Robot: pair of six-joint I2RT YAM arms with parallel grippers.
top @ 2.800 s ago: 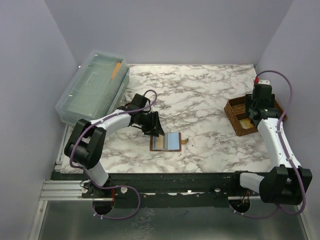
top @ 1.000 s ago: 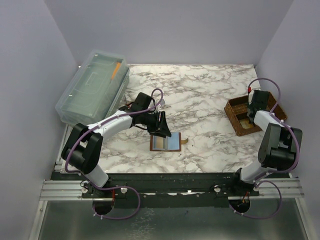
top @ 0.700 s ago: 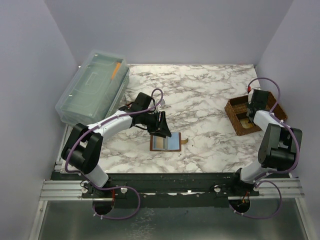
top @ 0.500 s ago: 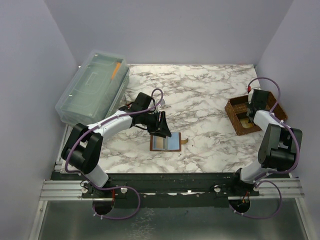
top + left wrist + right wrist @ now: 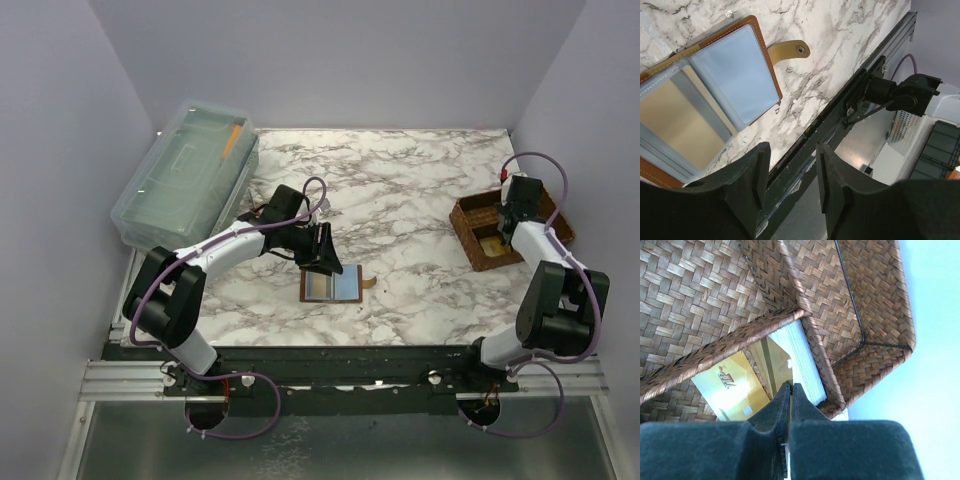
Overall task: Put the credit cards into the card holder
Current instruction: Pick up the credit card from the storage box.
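The card holder (image 5: 333, 285) lies open near the table's front, tan leather with grey-blue sleeves; in the left wrist view the card holder (image 5: 735, 75) shows its snap tab (image 5: 790, 49). My left gripper (image 5: 322, 250) hovers at its far left corner, and this left gripper (image 5: 790, 182) is open with nothing between its fingers. My right gripper (image 5: 508, 222) reaches into the woven basket (image 5: 465, 222). There the right gripper (image 5: 791, 386) is shut on the edge of an upright gold credit card (image 5: 771, 360). Another gold card (image 5: 725, 387) lies flat beside it, and a white card stack (image 5: 805, 365) leans on the divider.
A clear plastic lidded box (image 5: 185, 170) stands at the back left. The basket's woven walls and divider (image 5: 740, 340) close in tightly around my right fingers. The table's dark front rail (image 5: 840, 110) runs just past the card holder.
My right gripper has shut inside the basket and has moved lower. The left arm has risen and shifted a little, and the card holder has stayed still.
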